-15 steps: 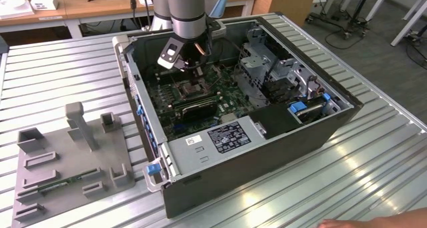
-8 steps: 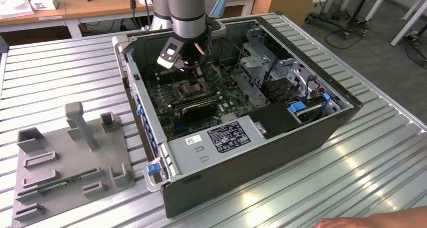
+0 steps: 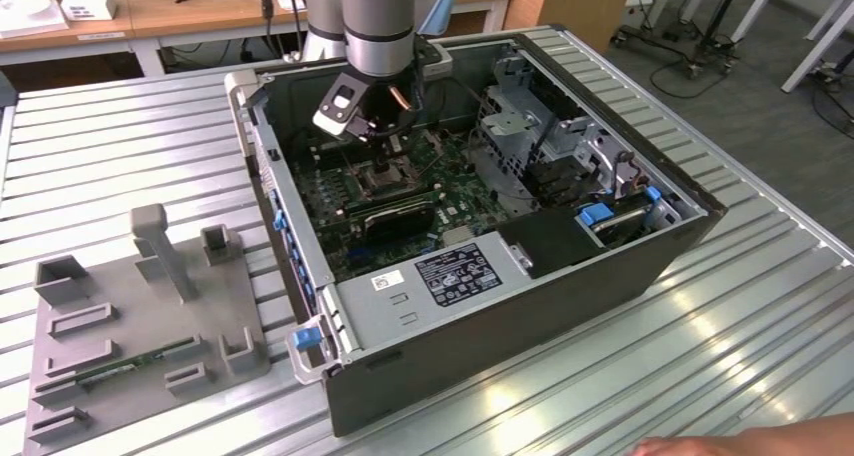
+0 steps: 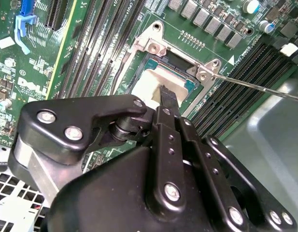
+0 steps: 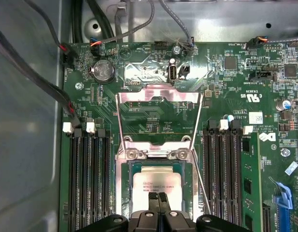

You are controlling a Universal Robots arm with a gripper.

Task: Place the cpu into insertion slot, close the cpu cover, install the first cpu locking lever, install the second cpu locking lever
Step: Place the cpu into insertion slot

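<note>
My black metal gripper (image 5: 158, 199) is clenched shut and empty, tips over the silvery-grey square cpu (image 5: 158, 180), which lies in the silver-rimmed square insertion slot (image 5: 122, 188); the thin silver cpu cover (image 5: 158, 94) stands open at that slot's edge.

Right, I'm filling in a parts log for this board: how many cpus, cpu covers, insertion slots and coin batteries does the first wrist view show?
cpu: 1
cpu cover: 1
insertion slot: 1
coin battery: 1
Total: 4
</note>
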